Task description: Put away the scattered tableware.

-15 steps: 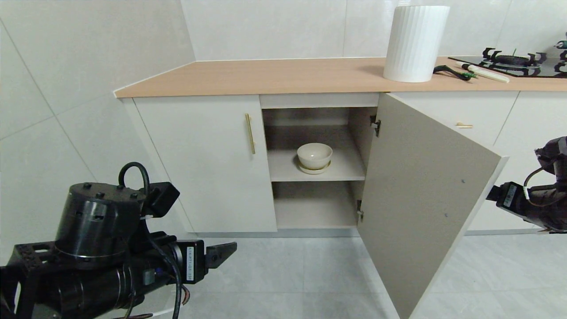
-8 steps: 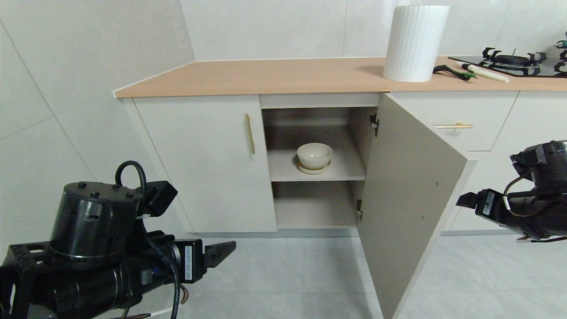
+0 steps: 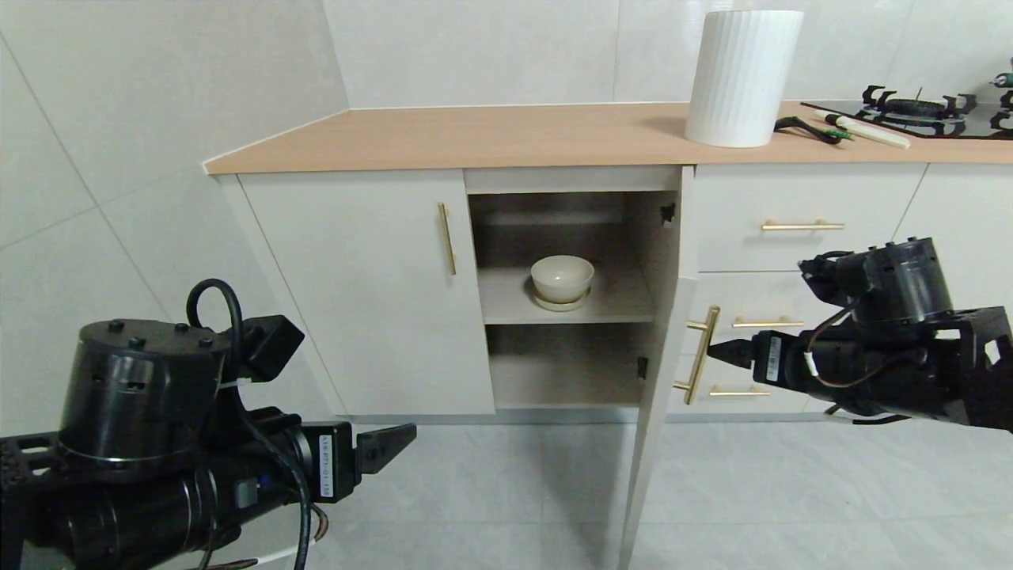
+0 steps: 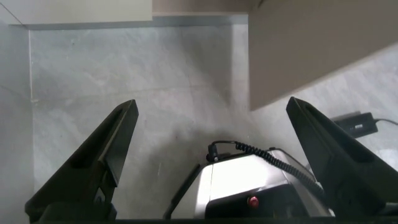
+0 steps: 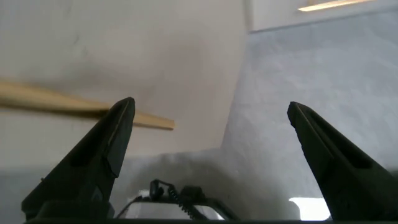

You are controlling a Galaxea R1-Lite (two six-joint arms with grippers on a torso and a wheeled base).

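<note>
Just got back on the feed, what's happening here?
The right gripper, open, is at the gold handle of the cabinet door, which has swung from wide open to about halfway shut. A bowl sits on a plate on the upper shelf inside. The left gripper hangs open low over the floor.

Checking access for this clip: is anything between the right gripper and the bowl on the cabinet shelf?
Yes: the partly open cabinet door stands between the right gripper, beside its outer handle, and the bowl.

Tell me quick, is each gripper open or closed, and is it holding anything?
Left gripper: open, holding nothing.
Right gripper: open, holding nothing, close to the cabinet door handle.
</note>
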